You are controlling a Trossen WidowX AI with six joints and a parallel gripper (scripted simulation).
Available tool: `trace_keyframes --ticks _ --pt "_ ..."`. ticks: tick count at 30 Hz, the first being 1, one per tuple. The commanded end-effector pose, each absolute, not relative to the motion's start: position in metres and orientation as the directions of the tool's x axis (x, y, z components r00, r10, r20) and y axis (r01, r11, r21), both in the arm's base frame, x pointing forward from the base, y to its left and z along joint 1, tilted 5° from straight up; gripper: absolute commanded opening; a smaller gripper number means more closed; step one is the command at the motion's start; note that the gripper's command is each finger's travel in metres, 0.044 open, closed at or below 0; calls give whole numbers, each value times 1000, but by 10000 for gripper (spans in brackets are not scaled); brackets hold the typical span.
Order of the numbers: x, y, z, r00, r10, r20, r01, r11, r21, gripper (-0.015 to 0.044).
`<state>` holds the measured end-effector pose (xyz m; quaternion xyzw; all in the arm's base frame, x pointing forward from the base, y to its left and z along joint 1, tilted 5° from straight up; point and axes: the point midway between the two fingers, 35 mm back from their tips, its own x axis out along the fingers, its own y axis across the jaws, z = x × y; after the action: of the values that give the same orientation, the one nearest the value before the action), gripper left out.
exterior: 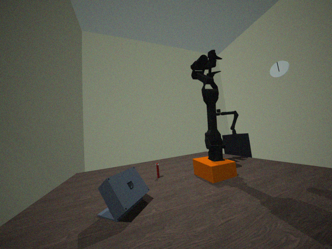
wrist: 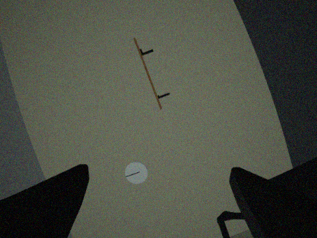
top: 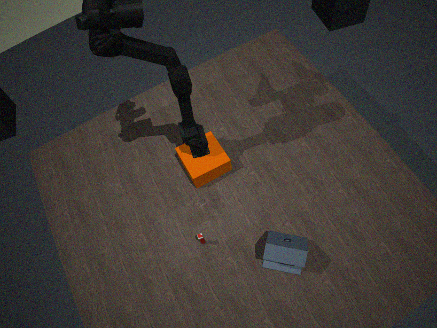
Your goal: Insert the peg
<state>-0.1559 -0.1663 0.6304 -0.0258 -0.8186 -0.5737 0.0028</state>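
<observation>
A small red peg (top: 201, 238) (exterior: 157, 170) with a white top stands upright on the wooden table (top: 116, 211) (exterior: 241, 209). The grey sloped panel (top: 285, 251) (exterior: 117, 194) stands to one side of it, with one small dark hole (top: 287, 240) (exterior: 130, 184) in its face. My gripper (exterior: 217, 64) (wrist: 161, 174) is open and empty. It is raised high above the arm's orange base (top: 208, 169) (exterior: 214, 168), far from the peg and the panel, and points at a wall. The wrist view shows neither peg nor panel.
Dark boxes (top: 340, 12) (top: 5, 114) (exterior: 237, 144) stand beyond the table's edges. A round wall clock (exterior: 279, 69) (wrist: 136, 173) and a thin wall shelf (wrist: 147, 74) are on the walls.
</observation>
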Motion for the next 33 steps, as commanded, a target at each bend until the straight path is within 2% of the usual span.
trace_keyframes --ticks 1,2,17,30,33 --pt "-156 -167 630 -999 38 35 46 339 940 426" --pt "-155 -168 631 -999 35 39 49 334 941 440" --pt "-111 -258 635 -952 -174 251 223 164 961 440" --pt "-34 -356 610 -790 -495 362 413 8 911 440" --pt "-29 -358 610 -776 -508 375 442 -14 897 440"
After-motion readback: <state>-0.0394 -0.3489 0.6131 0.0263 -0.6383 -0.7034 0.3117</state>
